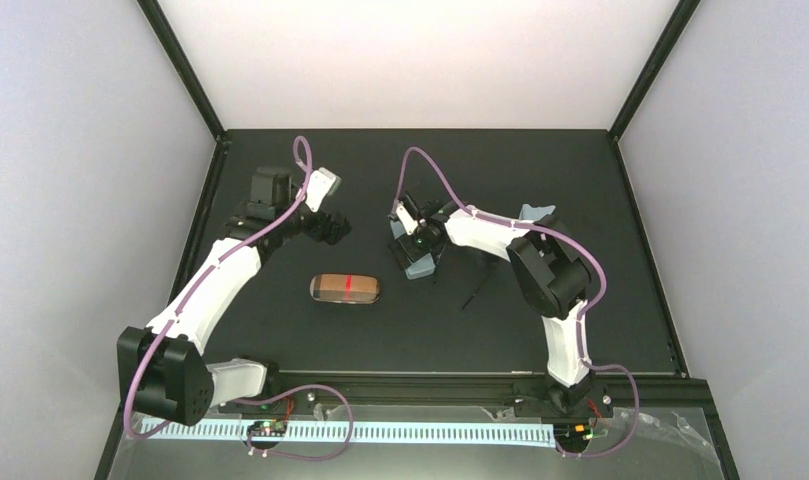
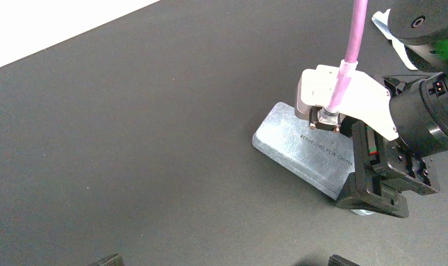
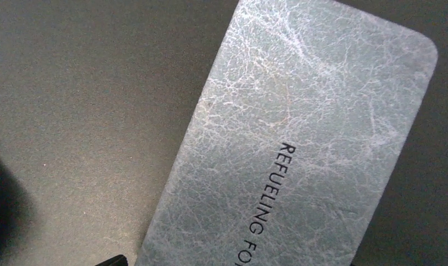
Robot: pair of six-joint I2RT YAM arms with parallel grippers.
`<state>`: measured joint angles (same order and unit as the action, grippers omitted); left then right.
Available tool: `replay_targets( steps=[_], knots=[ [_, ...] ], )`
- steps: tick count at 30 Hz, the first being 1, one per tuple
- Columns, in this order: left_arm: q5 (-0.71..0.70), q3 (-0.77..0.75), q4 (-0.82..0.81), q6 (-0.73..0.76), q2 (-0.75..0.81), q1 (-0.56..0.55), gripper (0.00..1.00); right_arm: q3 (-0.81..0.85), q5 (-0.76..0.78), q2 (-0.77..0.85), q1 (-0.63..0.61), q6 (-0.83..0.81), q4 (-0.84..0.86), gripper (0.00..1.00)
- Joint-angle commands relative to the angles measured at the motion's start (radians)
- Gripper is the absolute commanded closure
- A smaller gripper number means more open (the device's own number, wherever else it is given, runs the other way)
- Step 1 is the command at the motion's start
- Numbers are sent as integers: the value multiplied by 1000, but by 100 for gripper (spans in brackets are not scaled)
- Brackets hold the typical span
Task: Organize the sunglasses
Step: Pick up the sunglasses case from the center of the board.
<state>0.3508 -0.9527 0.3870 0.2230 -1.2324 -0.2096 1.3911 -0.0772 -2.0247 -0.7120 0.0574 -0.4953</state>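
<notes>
Right wrist view: blue-grey case (image 3: 299,138) fills frame, lying flat on table. Right gripper (image 2: 372,199) spread wide over 1 end of it, clamping nothing. Left gripper (image 1: 332,228) released too, empty. Sunglasses (image 1: 477,288): likely thin black shape beside right forearm; 2nd pair unseen. Advice: centre jaws across case's short width, squeeze gently, avoid skidding.

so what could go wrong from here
The right gripper hangs open, low over one end of the case; closing there, off centre, it might tip or slide it. A thin black thing, perhaps sunglasses, lies close by the right arm; a sweep might knock it.
</notes>
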Motion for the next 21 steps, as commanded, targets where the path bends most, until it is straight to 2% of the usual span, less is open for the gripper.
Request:
replay_targets(
  steps=[1, 8, 15, 18, 21],
  knots=[
    [28, 2, -25, -11, -9, 6, 3, 17, 30, -6, -3, 0, 2, 9],
    [33, 3, -24, -8, -13, 6, 3, 28, -17, 8, -2, -9, -1, 19],
    [-29, 6, -30, -16, -4, 6, 1, 30, -93, 79, -2, -58, 22, 43],
    [-40, 20, -52, -18, 10, 7, 1, 19, -138, 141, 2, -80, 44, 48],
    [5, 24, -65, -8, 20, 7, 1, 6, -200, 206, 22, -82, 67, 52]
  ],
)
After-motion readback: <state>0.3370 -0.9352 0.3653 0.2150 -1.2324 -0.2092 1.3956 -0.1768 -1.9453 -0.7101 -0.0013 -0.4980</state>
